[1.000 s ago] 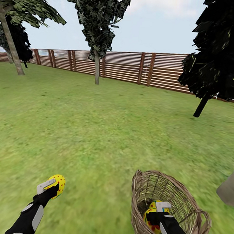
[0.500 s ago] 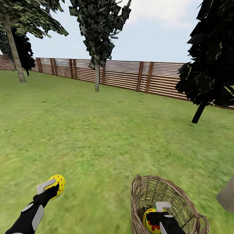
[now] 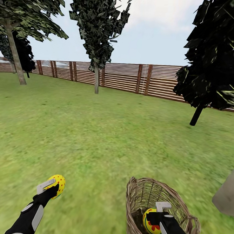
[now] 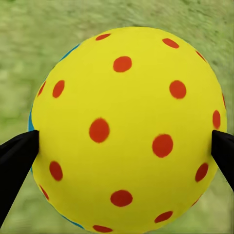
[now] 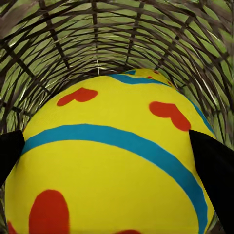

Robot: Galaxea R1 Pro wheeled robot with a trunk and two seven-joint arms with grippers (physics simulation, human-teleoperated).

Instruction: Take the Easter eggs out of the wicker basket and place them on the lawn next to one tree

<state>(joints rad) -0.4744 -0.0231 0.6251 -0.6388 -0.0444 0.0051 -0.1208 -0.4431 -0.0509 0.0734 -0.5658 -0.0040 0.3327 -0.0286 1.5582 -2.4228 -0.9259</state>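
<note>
**grasshopper_42:** ok so where's everything sitting right now?

**r1_fan:** Head view: the left gripper (image 3: 53,187) is at lower left, pinched on a yellow Easter egg with red dots (image 3: 57,184), held up over the lawn (image 3: 94,136). The left wrist view shows that dotted egg (image 4: 124,129) up close, one black fingertip (image 4: 17,158) pressed on each side, blurry grass behind it.

**grasshopper_42:** and the right one?

**r1_fan:** The right gripper (image 3: 157,214) is down inside the wicker basket (image 3: 139,192) at bottom centre-right, clamped on a second egg (image 3: 151,221), yellow with a red flower-ish mark. In the right wrist view that egg (image 5: 109,165) has blue bands and red hearts, black fingers (image 5: 217,168) on both sides, open weave of the basket (image 5: 97,34) all around. There's a sliver of another yellow egg (image 5: 146,73) peeking just behind it, deeper in the basket.

**grasshopper_42:** trees?

**r1_fan:** Pale-trunk tree (image 3: 16,58) at upper left, another one (image 3: 96,78) upper middle near the slatted wooden fence (image 3: 127,77). A near-black tree (image 3: 213,61) is at upper right. A grey-brown trunk-like shape (image 3: 227,196) is cut off at the right edge, near the basket; can't tell exactly what it is.
</note>
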